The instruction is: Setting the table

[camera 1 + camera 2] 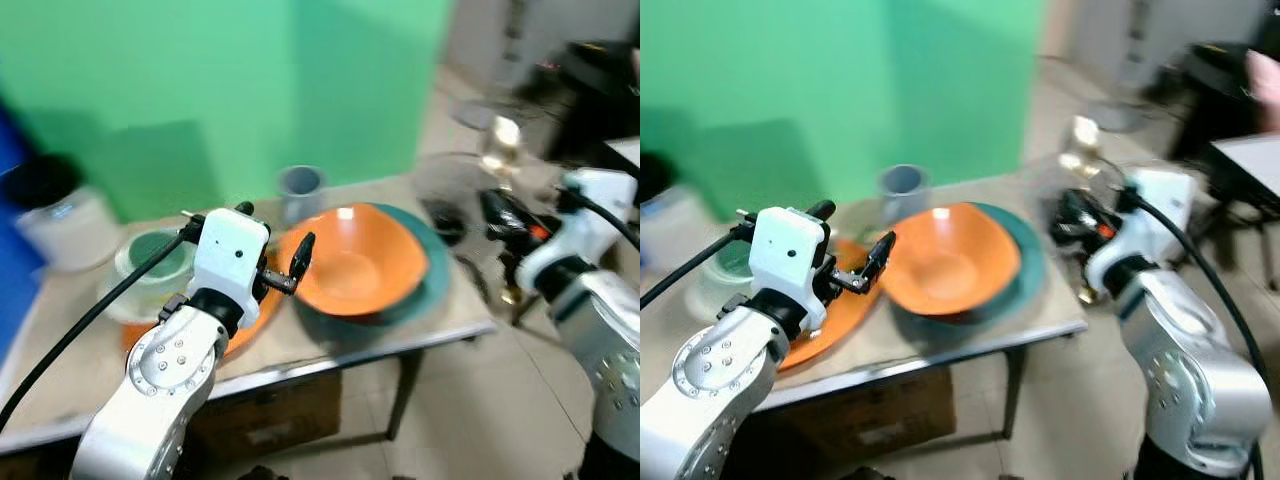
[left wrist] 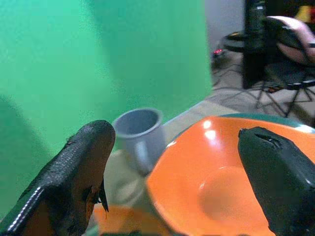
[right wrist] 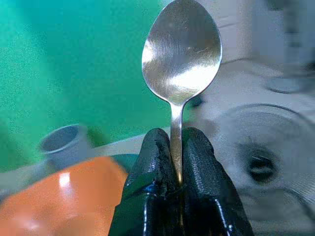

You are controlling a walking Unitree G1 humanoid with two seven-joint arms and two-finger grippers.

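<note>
Spoon (image 3: 181, 54) pinched upright by its handle in right gripper (image 3: 178, 162), off the right edge of the table (image 1: 440, 320), right of the orange bowl (image 1: 355, 262). Left gripper (image 2: 182, 172) spread wide just left of that bowl. Grey cup (image 1: 301, 190) behind the bowl.

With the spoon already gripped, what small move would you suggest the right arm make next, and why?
Probably carry the right hand leftward and lower it toward the table beside the green plate. Its fingers are shut on the spoon, held upright off the table's right edge, while the orange bowl already sits on that plate. The left hand hangs open near the bowl's rim.
</note>
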